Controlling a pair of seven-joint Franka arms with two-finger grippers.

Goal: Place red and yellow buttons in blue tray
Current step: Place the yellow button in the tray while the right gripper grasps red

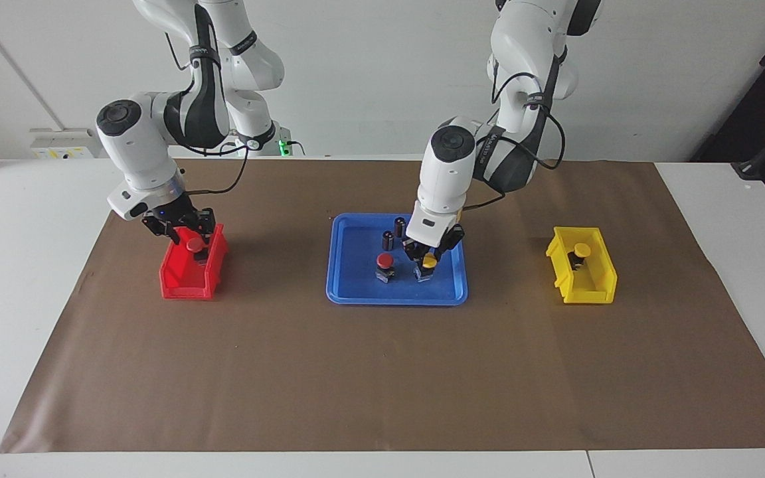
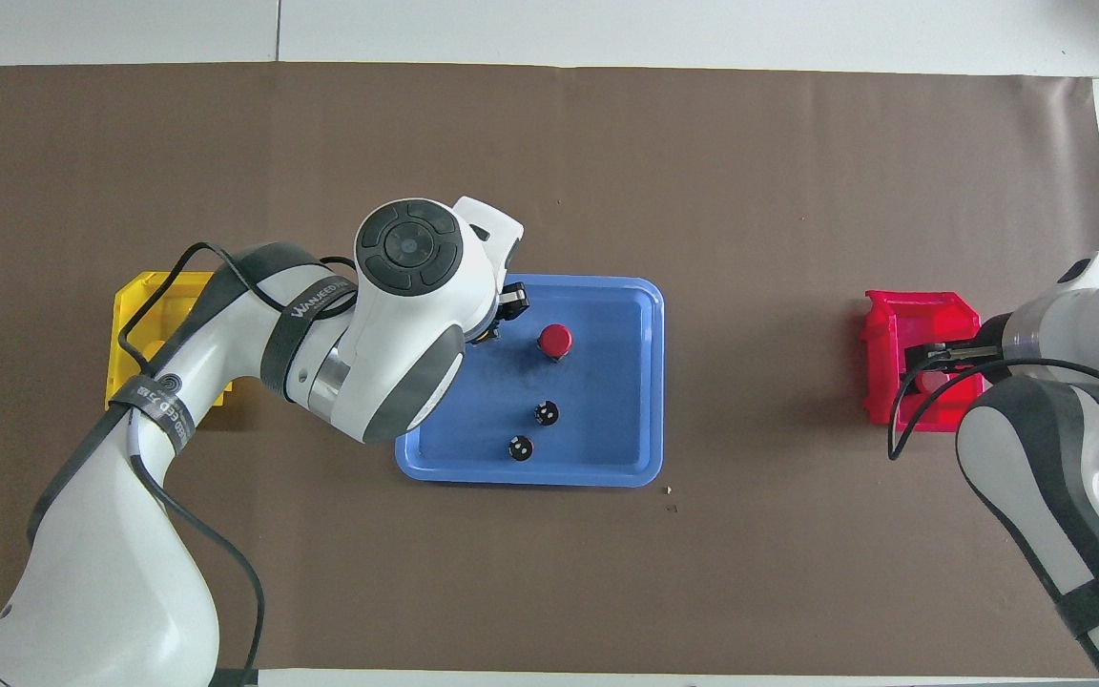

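left gripper: closed on a yellow button, cap between the fingertips; held low over the blue tray, centre of the facing frame, so it can be set down inside the rim.
red button in tray: stands just beside the held yellow one, apart from it; two dark capless cylinders sit just above in frame.
right gripper: open above the red bin, left of frame, not yet around a second red button; grip empty.
yellow bin: right of frame, one yellow button left inside, untouched.
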